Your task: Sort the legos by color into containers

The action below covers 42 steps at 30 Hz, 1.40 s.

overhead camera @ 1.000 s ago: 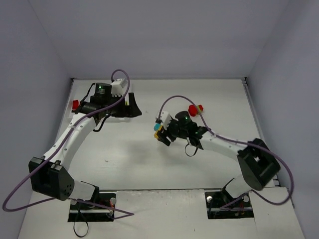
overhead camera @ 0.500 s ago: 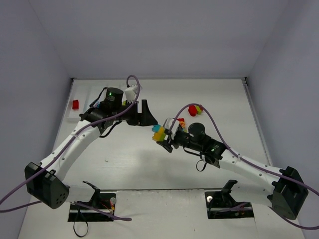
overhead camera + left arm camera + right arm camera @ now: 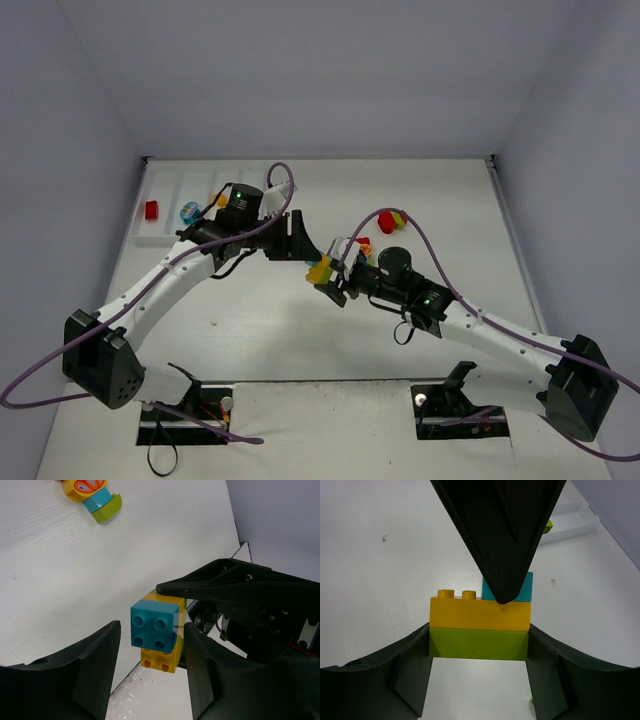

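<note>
A: Whereabouts of the clump of legos [image 3: 321, 268]?

B: Near the middle of the table [image 3: 250, 330], clamped in the right gripper [image 3: 328, 278]. Shown by the right wrist camera as a three-layer stack. Lime brick [image 3: 478, 644] at the bottom, pressed on both sides by that gripper's fingers [image 3: 405, 670]. Yellow brick [image 3: 480, 615] above it. Cyan brick [image 3: 525, 587] on top, set at one end and mostly hidden behind a black finger of the other arm.

A: And the left gripper [image 3: 303, 245]?

B: Stretched across from the opposite side, tip to tip with the right one. Partly closed, with one finger on each side of the cyan brick. Showed a sliver of white table between one finger [image 3: 95, 665] and the brick in the left wrist view. Not yet pinched, then, merely bracketed.

A: Other legos?

B: Red brick [image 3: 152, 209] at the left end of the white tray [image 3: 165, 185], in the far left corner of the table. Bluish piece [image 3: 188, 211] just beside it, compartment impossible to tell. Loose red, yellow and lime pieces [image 3: 390, 220] on the table beyond the right arm, well apart from the tray.
</note>
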Each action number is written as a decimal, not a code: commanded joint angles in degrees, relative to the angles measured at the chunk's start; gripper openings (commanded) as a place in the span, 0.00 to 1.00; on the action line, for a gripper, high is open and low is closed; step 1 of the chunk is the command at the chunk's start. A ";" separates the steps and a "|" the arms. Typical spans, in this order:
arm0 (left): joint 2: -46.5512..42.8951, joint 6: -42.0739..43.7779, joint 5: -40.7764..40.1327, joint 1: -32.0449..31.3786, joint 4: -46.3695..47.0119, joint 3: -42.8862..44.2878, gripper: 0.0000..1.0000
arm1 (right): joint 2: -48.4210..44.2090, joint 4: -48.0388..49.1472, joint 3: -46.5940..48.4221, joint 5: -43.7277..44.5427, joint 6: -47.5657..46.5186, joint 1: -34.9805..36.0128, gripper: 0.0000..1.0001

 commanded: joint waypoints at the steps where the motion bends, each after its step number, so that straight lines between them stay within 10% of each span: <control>1: -0.72 -1.01 0.65 -0.46 4.39 1.41 0.47 | -0.82 5.97 0.55 -0.78 0.51 0.33 0.03; 10: -0.72 -1.80 2.50 -0.46 6.50 0.09 0.00 | -0.64 7.72 -0.76 -0.95 0.60 0.33 0.03; 27: -0.28 10.58 4.09 25.71 -9.49 11.51 0.00 | 2.25 7.73 -2.70 2.56 0.33 0.15 0.03; 35: 11.04 15.24 -30.58 32.94 -10.12 19.59 0.00 | 3.49 7.02 -2.43 2.65 0.77 0.15 0.03; 42: 26.25 18.41 -42.94 35.75 -4.67 30.32 0.04 | 2.78 7.02 -2.79 3.26 2.09 0.06 0.03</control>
